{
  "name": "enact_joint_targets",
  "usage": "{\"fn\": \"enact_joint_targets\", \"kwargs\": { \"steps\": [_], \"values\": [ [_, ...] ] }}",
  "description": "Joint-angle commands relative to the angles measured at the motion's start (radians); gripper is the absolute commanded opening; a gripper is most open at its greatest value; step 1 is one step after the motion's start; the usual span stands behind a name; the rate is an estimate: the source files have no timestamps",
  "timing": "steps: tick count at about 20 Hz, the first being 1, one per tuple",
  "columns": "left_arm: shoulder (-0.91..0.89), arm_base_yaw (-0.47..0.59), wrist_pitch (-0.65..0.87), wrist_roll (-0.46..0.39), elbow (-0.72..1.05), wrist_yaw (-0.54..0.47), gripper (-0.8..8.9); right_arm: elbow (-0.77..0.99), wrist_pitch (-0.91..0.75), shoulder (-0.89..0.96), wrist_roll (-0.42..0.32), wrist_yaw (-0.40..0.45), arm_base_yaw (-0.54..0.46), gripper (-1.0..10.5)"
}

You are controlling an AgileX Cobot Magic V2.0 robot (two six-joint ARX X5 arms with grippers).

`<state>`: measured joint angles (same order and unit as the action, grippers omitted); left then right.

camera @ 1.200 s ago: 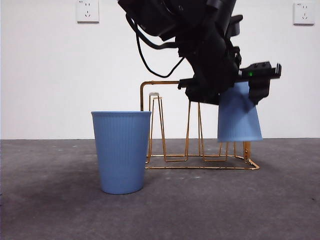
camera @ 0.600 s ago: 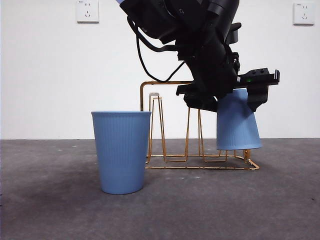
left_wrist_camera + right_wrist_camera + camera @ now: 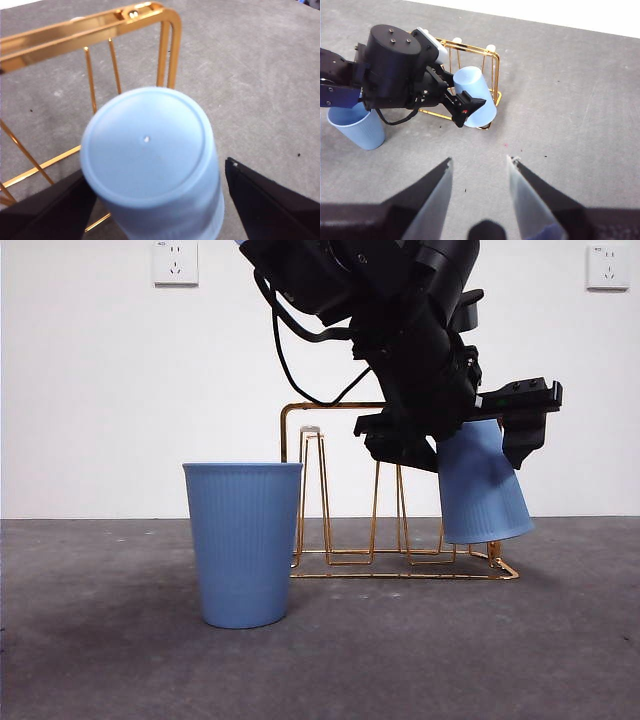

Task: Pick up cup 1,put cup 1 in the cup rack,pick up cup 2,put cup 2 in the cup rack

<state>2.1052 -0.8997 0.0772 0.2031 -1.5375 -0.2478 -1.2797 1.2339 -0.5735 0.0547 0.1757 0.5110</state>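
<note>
Cup 1 is a ribbed blue cup turned upside down and tilted over the right end of the gold wire cup rack, its rim above the rack's base. My left gripper is open around it, one jaw on each side of the cup. The rack's handle frame lies just beyond the cup. Cup 2, the same blue, stands upright on the table left of the rack. My right gripper hangs open high above the table with nothing between its fingers. From there I see cup 1, the rack and cup 2.
The grey table stretches out in front of and to the right of the rack. A white wall with two sockets stands behind. The left arm's black body leans over the rack from the left.
The left gripper has carried cup 1 a little lower over the rack's right end. The cup now tilts more, its rim swung out to the right. Cup 2 has not moved.
</note>
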Motion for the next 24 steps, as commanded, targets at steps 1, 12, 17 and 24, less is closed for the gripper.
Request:
{"fn": "enact_joint_targets", "kwargs": {
  "steps": [1,12,17,24],
  "values": [
    [0.023,0.0,-0.067,0.058,0.015,0.028,4.18,0.007,-0.007,0.002,-0.008,0.0,0.0,1.9],
    [0.019,-0.002,-0.227,0.092,0.015,0.098,4.12,0.007,-0.014,0.002,-0.016,0.0,0.0,1.9],
    [0.005,-0.001,-0.275,0.119,0.015,0.135,4.12,0.007,-0.018,0.002,-0.029,0.0,0.0,1.9],
    [-0.035,0.002,-0.336,0.119,0.015,0.147,4.12,0.007,-0.024,0.002,-0.033,0.0,0.0,1.9]
  ]
}}
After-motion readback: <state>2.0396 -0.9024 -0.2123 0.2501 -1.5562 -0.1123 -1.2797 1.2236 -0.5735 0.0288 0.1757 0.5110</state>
